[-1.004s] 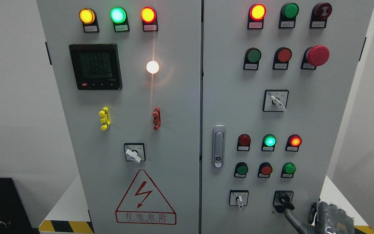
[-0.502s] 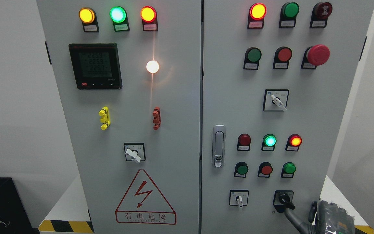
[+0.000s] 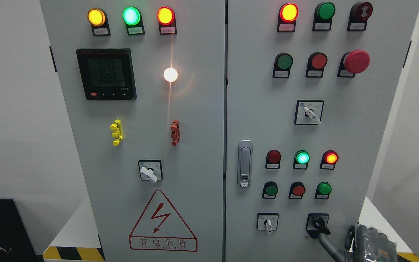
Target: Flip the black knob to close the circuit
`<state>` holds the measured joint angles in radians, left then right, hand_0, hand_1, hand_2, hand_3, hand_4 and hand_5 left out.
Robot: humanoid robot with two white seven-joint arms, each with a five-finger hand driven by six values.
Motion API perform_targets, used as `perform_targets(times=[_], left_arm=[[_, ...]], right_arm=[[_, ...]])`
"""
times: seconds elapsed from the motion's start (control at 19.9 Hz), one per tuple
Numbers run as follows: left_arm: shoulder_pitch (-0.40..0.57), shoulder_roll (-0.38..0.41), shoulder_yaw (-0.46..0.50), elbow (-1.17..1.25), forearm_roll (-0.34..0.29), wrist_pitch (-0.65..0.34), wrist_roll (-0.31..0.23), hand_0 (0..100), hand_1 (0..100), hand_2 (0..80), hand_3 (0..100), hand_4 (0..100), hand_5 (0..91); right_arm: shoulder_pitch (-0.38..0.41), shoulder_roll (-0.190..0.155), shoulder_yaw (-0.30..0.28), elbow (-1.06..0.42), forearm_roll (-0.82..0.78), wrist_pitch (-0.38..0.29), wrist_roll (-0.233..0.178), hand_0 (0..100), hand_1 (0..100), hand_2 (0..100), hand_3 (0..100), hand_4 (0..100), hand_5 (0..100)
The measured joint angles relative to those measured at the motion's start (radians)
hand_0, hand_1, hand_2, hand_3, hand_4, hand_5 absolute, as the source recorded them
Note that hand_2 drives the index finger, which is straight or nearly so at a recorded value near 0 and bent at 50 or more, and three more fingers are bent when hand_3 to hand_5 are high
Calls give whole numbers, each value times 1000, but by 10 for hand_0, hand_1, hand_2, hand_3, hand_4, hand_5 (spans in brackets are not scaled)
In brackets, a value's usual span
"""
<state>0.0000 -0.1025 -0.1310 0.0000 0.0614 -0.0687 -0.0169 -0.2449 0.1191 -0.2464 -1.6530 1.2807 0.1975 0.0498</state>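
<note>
Black knob (image 3: pixel 319 224) just left of robot hand (image 3: pixel 367 242).

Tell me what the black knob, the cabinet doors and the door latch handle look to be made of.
Black knob: probably moulded plastic, dull black with a soft sheen. Cabinet doors: likely sheet metal painted pale grey, flat and semi-matte, with the white lamp's glow smeared on them. Door latch handle: seemingly metal, silvery and satin, brighter along its edges.
</note>
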Motion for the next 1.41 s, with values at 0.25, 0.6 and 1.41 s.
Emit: perform_targets(times=[0.25, 0.6, 1.41], left_arm=[[0, 0, 0, 0, 0, 0, 0, 120, 556, 0, 0, 0, 0], [0, 0, 0, 0, 0, 0, 0, 120, 556, 0, 0, 0, 0], [0, 0, 0, 0, 0, 0, 0, 120, 556, 0, 0, 0, 0]], right_arm=[[7, -1, 15, -3, -1, -2, -14, 0, 100, 844, 967, 857, 929], [16, -2, 42, -5, -1, -3, -25, 0, 103, 846, 967, 858, 928], [87, -2, 105, -43, -8, -3, -42, 0, 110, 830, 964, 855, 918]])
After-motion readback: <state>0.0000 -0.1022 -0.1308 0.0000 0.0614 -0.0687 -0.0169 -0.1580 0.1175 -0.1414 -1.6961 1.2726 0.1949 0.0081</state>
